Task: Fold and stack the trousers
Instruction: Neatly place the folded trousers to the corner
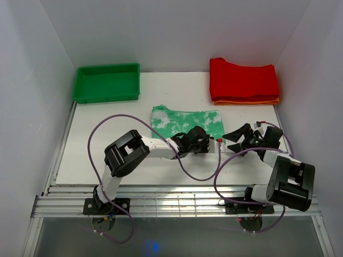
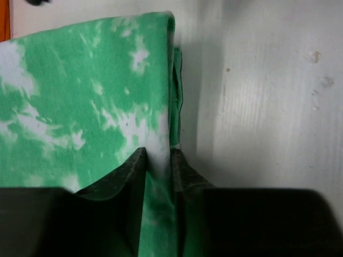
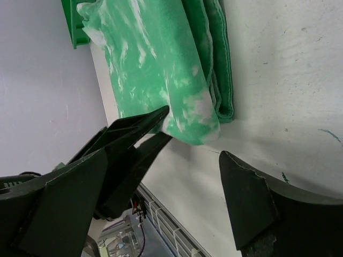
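Note:
The trousers [image 1: 185, 120], mint green with white blotches, lie folded into a compact rectangle at the middle of the white table [image 1: 107, 155]. My left gripper [image 1: 199, 135] sits at their near right edge. In the left wrist view its jaws stand close together with a strip of the trousers' [image 2: 80, 96] folded edge pinched between them [image 2: 158, 152]. My right gripper [image 1: 231, 139] stands open just to the right of the cloth. In the right wrist view the rolled corner of the trousers [image 3: 161, 64] reaches the gap between its fingers [image 3: 194, 134], and my left gripper's fingers overlap that corner.
A green bin [image 1: 107, 96] stands at the back left. At the back right a red folded garment [image 1: 244, 77] lies on an orange one [image 1: 246, 100]. White walls close in both sides. Purple cables loop over the near part of the table.

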Motion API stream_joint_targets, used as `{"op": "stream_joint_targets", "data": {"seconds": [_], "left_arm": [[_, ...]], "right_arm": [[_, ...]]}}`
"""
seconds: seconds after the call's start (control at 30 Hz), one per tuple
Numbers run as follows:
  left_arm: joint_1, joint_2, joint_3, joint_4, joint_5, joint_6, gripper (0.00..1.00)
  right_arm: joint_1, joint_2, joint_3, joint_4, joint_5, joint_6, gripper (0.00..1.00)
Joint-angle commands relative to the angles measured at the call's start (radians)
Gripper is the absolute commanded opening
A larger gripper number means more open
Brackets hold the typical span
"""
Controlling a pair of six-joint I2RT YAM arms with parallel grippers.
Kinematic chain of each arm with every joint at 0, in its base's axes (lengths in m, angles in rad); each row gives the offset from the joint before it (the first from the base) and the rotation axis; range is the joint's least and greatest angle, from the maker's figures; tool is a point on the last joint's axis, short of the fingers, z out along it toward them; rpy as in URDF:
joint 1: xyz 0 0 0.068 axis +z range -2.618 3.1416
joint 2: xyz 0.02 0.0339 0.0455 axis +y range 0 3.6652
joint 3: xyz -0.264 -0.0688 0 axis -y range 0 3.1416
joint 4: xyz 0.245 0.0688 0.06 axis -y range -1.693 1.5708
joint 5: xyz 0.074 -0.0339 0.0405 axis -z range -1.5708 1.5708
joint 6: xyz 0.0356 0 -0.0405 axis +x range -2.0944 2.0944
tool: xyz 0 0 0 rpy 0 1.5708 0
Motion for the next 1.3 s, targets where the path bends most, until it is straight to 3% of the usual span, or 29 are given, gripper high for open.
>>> {"op": "stream_joint_targets", "data": {"seconds": [0.0, 0.1, 0.17, 0.43, 0.5, 0.53, 0.63, 0.83, 0.97, 1.27], "left_arm": [[0.041, 0.050, 0.057, -0.147, 0.081, -0.069, 0.26], [0.070, 0.066, 0.099, -0.205, 0.138, -0.107, 0.06], [0.091, 0.060, 0.110, -0.213, 0.188, -0.138, 0.00], [0.127, -0.048, 0.092, -0.253, 0.354, -0.173, 0.00], [0.127, -0.046, 0.103, -0.270, 0.331, -0.173, 0.00], [0.120, -0.039, 0.118, -0.271, 0.299, -0.173, 0.02], [0.110, -0.019, 0.126, -0.265, 0.224, -0.169, 0.36], [0.050, -0.055, 0.066, -0.189, 0.098, -0.103, 0.43], [0.028, -0.080, 0.054, -0.178, 0.017, -0.086, 0.53], [0.012, -0.129, 0.080, -0.178, -0.033, -0.018, 0.61]], "right_arm": [[-0.005, -0.009, 0.002, 0.019, 0.017, 0.005, 0.90], [-0.005, -0.007, -0.004, 0.026, 0.039, 0.021, 0.90], [-0.005, 0.008, -0.009, 0.052, 0.043, 0.046, 0.90], [0.042, 0.053, -0.010, 0.154, 0.060, 0.104, 0.90], [0.071, 0.074, -0.004, 0.166, 0.069, 0.109, 0.90], [0.076, 0.082, 0.000, 0.166, 0.066, 0.109, 0.90], [0.079, 0.100, 0.013, 0.175, 0.060, 0.115, 0.90], [0.079, 0.083, 0.022, 0.172, 0.043, 0.116, 0.90], [0.079, 0.062, 0.008, 0.190, 0.034, 0.121, 0.90], [0.079, 0.042, -0.018, 0.224, 0.016, 0.138, 0.90]]}}
